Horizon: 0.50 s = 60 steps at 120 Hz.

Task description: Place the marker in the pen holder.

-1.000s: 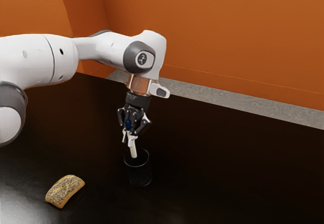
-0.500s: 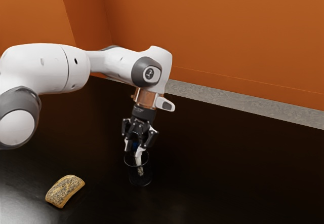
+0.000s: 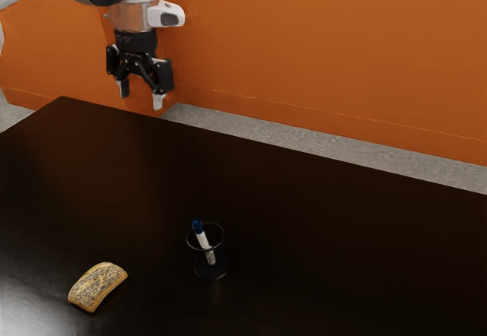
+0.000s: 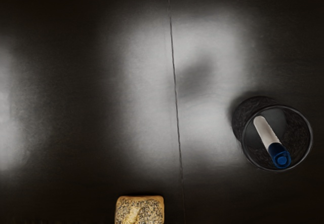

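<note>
High above the table's far part, my gripper (image 3: 140, 102) hangs open, its two fingers apart with nothing between them. Well below it stands the pen holder (image 3: 216, 267), a round black mesh cup, upright on the table. Inside it the white marker (image 3: 203, 240) leans against the wall, its blue cap up at the rim. From above, in the wrist view, the pen holder (image 4: 309, 143) surrounds the marker (image 4: 267, 133), with the blue end nearest the camera.
A seeded piece of bread (image 3: 97, 286) lies on the dark table (image 3: 304, 222), some way from the pen holder toward the exterior view's left. The bread (image 4: 139, 211) is partly cut off in the wrist view. An orange wall (image 3: 327, 55) rises behind the table.
The marker went down into the pen holder and was let go. My hand has since risen far up and toward the exterior view's left, its fingers now empty.
</note>
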Tool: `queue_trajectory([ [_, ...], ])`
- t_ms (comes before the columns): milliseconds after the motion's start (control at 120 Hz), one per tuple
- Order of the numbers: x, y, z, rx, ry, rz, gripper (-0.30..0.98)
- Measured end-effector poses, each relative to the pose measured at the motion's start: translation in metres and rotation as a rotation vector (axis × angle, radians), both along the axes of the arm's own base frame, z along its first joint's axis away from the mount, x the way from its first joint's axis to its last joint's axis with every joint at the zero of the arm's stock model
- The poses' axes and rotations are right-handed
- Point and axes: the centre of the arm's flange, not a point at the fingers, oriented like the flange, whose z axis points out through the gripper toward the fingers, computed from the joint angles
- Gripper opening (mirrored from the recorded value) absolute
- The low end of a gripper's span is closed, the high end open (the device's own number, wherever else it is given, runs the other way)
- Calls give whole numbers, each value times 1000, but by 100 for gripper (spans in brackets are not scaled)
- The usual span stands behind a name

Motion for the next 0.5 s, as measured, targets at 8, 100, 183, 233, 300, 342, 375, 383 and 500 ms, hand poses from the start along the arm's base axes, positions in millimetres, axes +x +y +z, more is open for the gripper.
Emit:
queue_trajectory([
  [8,-2,7,0,2,-1,10,65],
  [100,-27,68,-5,4,-15,92,66],
  [183,-47,108,-27,-43,-21,157,67],
  [233,-57,131,-29,-49,-41,194,67],
  [300,-59,145,-33,-53,-54,215,68],
  [342,-58,142,-33,-55,-60,205,68],
  [375,-56,135,-29,-49,-68,186,68],
  [383,-55,133,-28,-48,-71,181,68],
  [500,-45,96,-16,-36,-91,95,68],
])
